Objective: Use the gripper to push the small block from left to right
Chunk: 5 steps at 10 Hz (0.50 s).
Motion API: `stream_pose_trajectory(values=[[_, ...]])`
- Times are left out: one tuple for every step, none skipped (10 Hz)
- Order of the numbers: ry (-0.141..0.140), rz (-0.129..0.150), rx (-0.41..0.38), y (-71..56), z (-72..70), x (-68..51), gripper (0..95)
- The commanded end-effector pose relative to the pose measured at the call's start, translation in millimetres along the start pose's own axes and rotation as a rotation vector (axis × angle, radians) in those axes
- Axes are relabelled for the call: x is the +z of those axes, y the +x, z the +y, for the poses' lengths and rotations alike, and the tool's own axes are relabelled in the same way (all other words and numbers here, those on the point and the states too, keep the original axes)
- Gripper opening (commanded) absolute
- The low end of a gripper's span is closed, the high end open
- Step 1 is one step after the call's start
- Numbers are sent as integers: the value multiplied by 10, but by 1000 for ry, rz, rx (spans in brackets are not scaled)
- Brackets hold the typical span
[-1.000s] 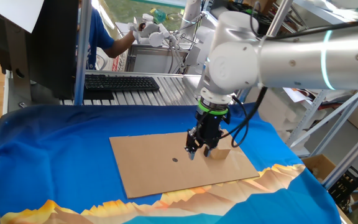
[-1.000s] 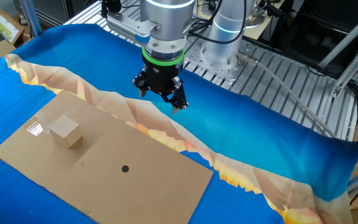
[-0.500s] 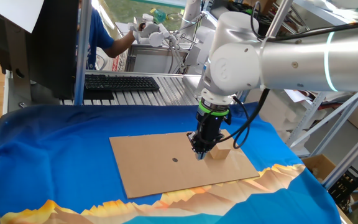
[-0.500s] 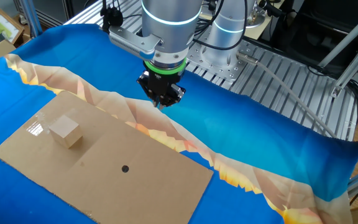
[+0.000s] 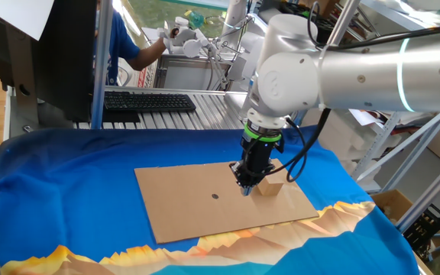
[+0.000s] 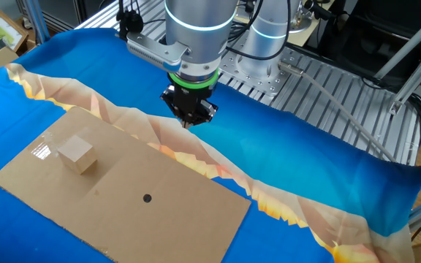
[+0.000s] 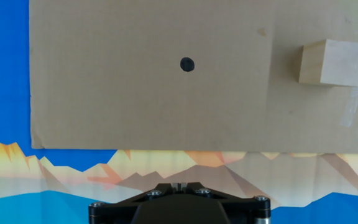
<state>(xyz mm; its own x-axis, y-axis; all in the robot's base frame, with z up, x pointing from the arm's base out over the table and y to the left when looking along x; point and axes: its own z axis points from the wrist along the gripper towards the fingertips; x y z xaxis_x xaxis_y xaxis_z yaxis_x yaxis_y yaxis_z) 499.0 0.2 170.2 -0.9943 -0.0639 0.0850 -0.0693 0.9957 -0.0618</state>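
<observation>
Blue cloth carries a cardboard sheet [image 6: 123, 193] with the block [image 6: 76, 155]. Gripper [image 6: 189, 118], fingers pressed together, hovers well apart: approach step. Next, descend beside the block.

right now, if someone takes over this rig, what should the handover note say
Gripper: shut, holding nothing. It hangs in the air over the blue cloth, beside the long edge of the cardboard sheet.
Small block: sits upright on the cardboard near one short end, next to a shiny strip of tape. It is well apart from the gripper, and nothing touches it.
Black dot: marked near the middle of the sheet, away from the block.
Done: the gripper is closed, probably ready for pushing.
Left: lower the gripper beside the block, then push it across the sheet.
</observation>
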Motion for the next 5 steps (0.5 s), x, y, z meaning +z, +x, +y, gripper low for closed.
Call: stream_pose_trajectory(values=[[-1,2,-3,-7,2,-1,0],[0,1,-11,-7,2,-1,0],[2,1,-12,-7,2,-1,0],[1,-2,1,-6,2,-1,0],[2,-2,8,-6,1,-1,190]])
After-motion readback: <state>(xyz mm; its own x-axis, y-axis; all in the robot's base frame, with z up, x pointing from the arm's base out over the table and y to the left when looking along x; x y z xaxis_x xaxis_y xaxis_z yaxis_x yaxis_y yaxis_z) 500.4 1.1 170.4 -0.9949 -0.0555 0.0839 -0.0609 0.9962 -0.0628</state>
